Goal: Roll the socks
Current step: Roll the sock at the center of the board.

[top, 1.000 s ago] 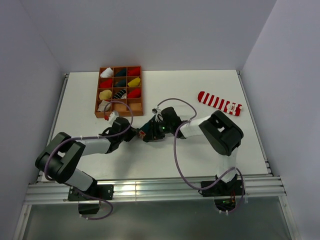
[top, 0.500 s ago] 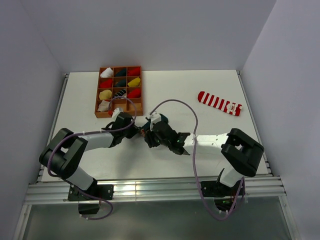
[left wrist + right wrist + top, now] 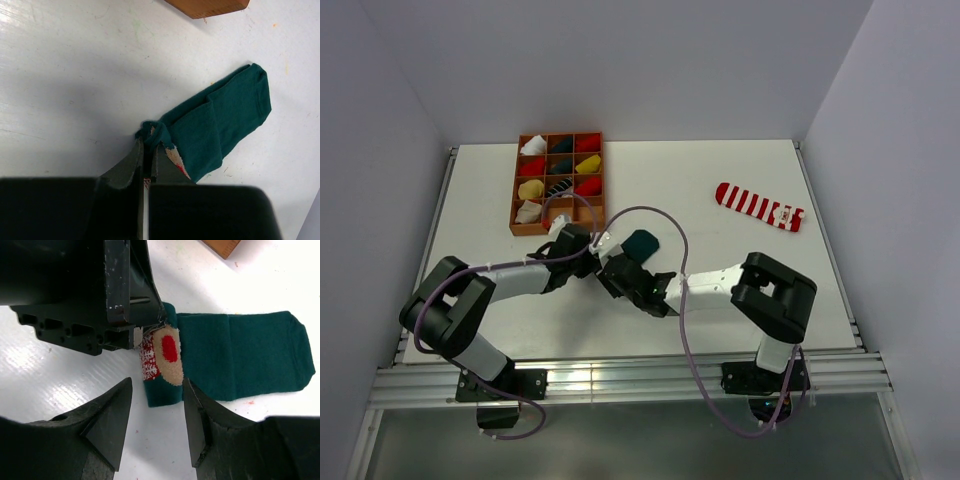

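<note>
Green sock point(image 3: 215, 125) flat at middle of table point(image 3: 660, 180), near end rolled. Wooden tray point(image 3: 516, 190) of rolled bundles point(image 3: 531, 188) at left rear. Left claw point(image 3: 148, 147) clamped on sock's rolled end. Right claw point(image 3: 156, 390) at same roll, jaws apart, holding nothing. Striped sock point(image 3: 758, 205) flat at far right, well apart.

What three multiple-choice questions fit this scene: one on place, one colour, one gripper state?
1. The sock pinched by the left gripper is: A yellow; B dark green; C white.
2. The right gripper is: A open, empty; B shut on the sock; C out of view.
3. The striped sock lies: A under the right gripper; B across the left gripper; C on the table, apart from both arms.
Answers: B, left wrist view shows green fabric in the shut jaws; A, its jaws stand apart, gripping nothing; C, top view shows it alone.
</note>
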Robot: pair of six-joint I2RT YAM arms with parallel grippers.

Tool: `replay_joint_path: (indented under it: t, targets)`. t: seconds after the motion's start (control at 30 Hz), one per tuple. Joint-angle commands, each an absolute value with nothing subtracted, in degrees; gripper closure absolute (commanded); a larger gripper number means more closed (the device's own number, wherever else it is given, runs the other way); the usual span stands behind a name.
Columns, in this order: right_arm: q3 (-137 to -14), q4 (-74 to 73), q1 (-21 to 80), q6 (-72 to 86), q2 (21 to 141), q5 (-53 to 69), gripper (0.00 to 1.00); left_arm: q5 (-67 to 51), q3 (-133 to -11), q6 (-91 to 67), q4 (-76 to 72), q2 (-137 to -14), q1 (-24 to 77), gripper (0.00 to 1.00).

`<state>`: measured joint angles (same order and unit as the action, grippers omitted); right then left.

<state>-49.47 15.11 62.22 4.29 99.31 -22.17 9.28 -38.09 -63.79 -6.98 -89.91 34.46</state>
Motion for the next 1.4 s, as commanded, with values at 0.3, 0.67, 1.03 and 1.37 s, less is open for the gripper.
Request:
replay_joint_path:
  t: [0.3, 0.67, 1.03, 1.37]
  targets:
    - [-51.86, 18.63, 63.54, 0.79, 106.34, -25.22, 0.49, 10.11, -38.41, -61.52, -0.18, -91.67, 35.77, 0.99]
    - [-47.82, 18.98, 61.88, 6.23, 105.39, -19.88, 1.0, 9.84, -36.65, -63.1, -1.32, -89.74, 35.77, 0.83]
    - [-44.56, 22.24, 47.21, 22.23, 105.9, 14.74, 1.0, 10.9, -32.52, -67.85, -4.31, -79.11, 35.77, 0.34]
    - [-47.55, 27.5, 38.85, 35.57, 115.22, 35.49, 1.0, 11.25, -32.25, -68.29, -5.8, -81.12, 35.77, 0.36]
